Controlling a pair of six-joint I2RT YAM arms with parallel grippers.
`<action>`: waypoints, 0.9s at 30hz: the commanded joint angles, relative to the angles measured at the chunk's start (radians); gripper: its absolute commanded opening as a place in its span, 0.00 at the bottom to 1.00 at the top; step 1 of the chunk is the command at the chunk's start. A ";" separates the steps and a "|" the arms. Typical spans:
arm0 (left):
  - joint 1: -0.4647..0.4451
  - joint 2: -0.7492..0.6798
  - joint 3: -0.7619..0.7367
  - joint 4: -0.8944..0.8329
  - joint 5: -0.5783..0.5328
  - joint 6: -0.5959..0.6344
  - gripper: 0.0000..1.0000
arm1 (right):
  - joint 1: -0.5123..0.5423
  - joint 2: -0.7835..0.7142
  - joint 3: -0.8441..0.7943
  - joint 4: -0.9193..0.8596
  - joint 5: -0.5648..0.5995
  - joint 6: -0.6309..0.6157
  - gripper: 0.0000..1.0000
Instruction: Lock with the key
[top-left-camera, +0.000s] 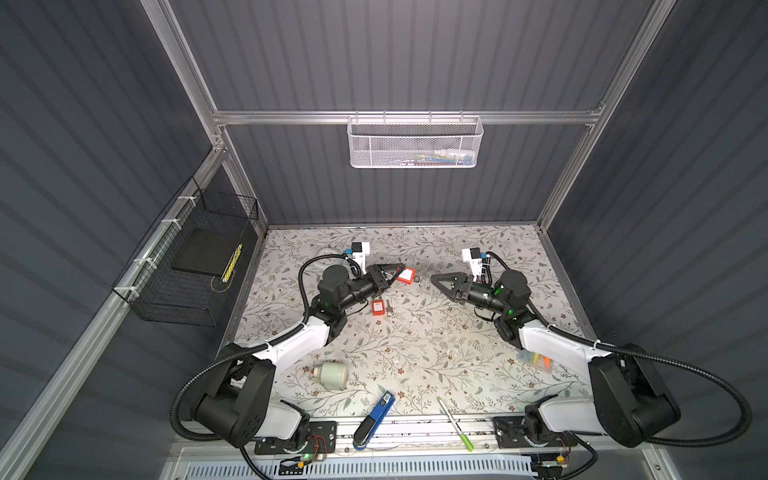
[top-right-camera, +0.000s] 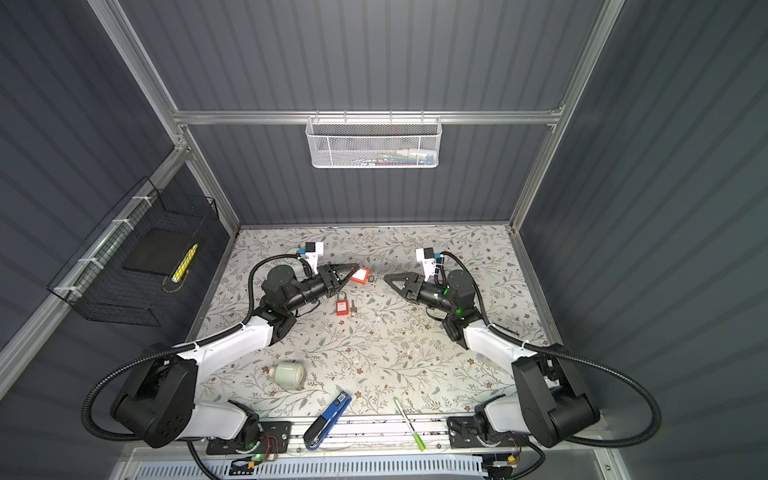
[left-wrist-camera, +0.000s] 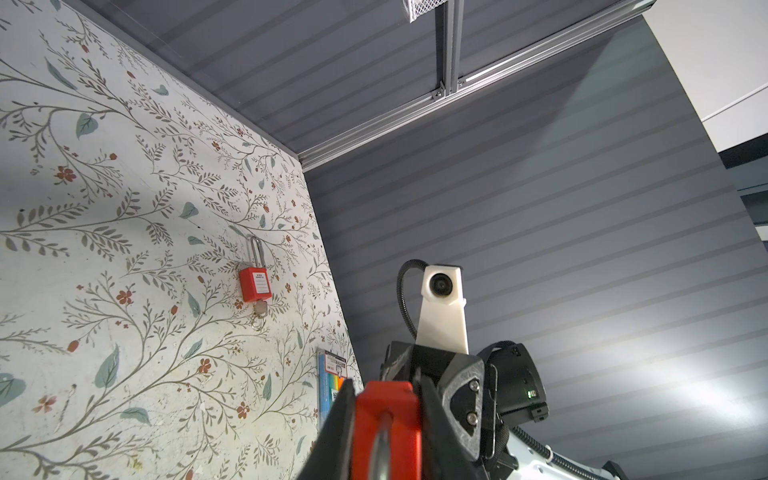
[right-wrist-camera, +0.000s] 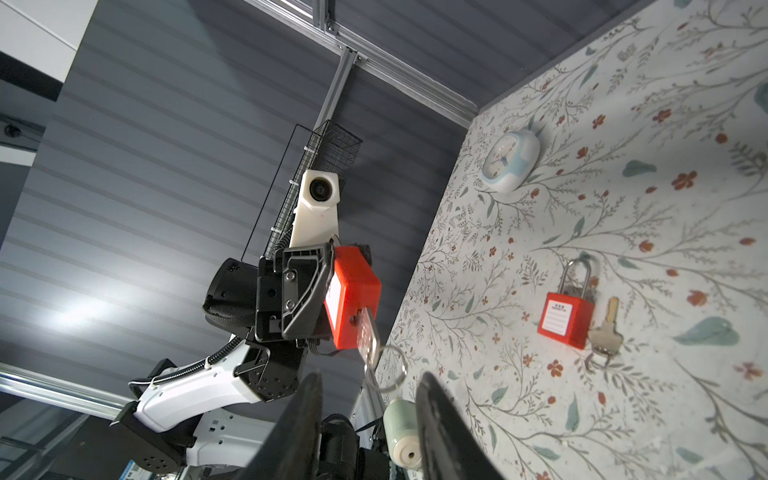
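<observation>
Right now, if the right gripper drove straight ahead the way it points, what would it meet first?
Most likely the key sticking out of the red padlock held by the left gripper. The open jaws of the right gripper frame it in the right wrist view, though depth is unclear.

Robot test cell in a lab: grey slatted panels (top-left-camera: 415, 54) on three sides, held in a bare aluminium frame (top-left-camera: 291, 117). My left arm (top-left-camera: 291, 345) and right arm (top-left-camera: 552, 345) are bolted to a rail (top-left-camera: 415, 432) at the front of a floral-covered table (top-left-camera: 415, 353), cables exposed. A white mesh basket (top-left-camera: 415, 145) and a black wire basket (top-left-camera: 166, 303) hang from the frame.
</observation>
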 joint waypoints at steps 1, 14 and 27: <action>0.006 -0.026 0.016 0.048 0.007 0.010 0.00 | 0.000 0.057 0.035 0.124 -0.043 0.056 0.33; 0.006 -0.025 0.015 0.045 0.006 0.013 0.00 | 0.051 0.187 0.070 0.326 -0.055 0.197 0.23; 0.006 -0.024 0.016 0.046 0.006 0.011 0.00 | 0.062 0.178 0.054 0.345 -0.061 0.209 0.00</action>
